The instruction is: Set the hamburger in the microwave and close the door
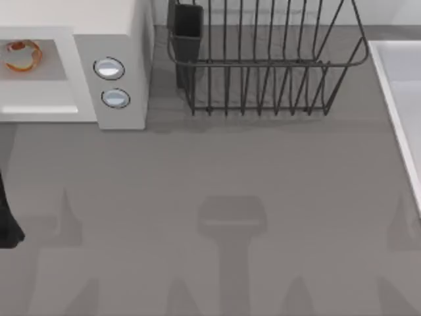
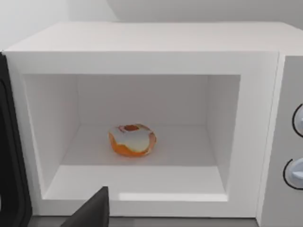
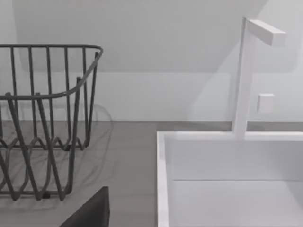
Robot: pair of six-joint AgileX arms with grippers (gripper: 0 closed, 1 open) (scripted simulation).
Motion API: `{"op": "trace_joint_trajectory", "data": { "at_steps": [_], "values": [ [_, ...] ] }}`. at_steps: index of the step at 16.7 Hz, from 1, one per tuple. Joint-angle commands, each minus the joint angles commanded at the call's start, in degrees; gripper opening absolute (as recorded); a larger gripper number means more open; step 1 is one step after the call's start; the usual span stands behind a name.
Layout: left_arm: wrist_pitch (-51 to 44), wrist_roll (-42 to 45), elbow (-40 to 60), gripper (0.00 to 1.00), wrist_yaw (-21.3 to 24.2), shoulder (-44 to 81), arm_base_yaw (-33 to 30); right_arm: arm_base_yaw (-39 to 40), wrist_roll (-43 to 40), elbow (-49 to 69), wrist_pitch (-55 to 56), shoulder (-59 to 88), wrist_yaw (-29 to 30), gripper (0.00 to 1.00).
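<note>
White microwave [image 2: 147,42] stands open, the hamburger [image 2: 132,140] lying on its cavity floor, so placing looks done. Its door [image 2: 12,156] is swung wide beside the opening; closing remains. Left claw [image 2: 92,213] hovers before the microwave; its opening I cannot tell.

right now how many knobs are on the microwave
2, both on the microwave side panel right of the cavity: upper knob and lower knob directly below it.

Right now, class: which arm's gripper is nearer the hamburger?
Left. Its wrist view faces the hamburger inside the microwave; the right arm's looks at the wire rack and sink.
</note>
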Motion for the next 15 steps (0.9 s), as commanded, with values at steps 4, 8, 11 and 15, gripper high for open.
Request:
{"op": "trace_joint_trajectory", "data": {
  "at_steps": [4,8,11,15],
  "values": [
    [-0.90,-0.17,-0.95,1.00,-0.43,-1.91,-0.46,0.00,0.00,0.00,0.00,0.00,0.00,1.00],
    [-0.90,-0.17,-0.95,0.85,-0.43,-1.91,-0.46,0.00,0.00,0.00,0.00,0.00,0.00,1.00],
    [-0.90,-0.17,-0.95,0.62,-0.43,-1.91,-0.46,0.00,0.00,0.00,0.00,0.00,0.00,1.00],
    [-0.90,-0.17,-0.95,0.32,-0.43,-1.91,-0.46,0.00,0.00,0.00,0.00,0.00,0.00,1.00]
  ]
}}
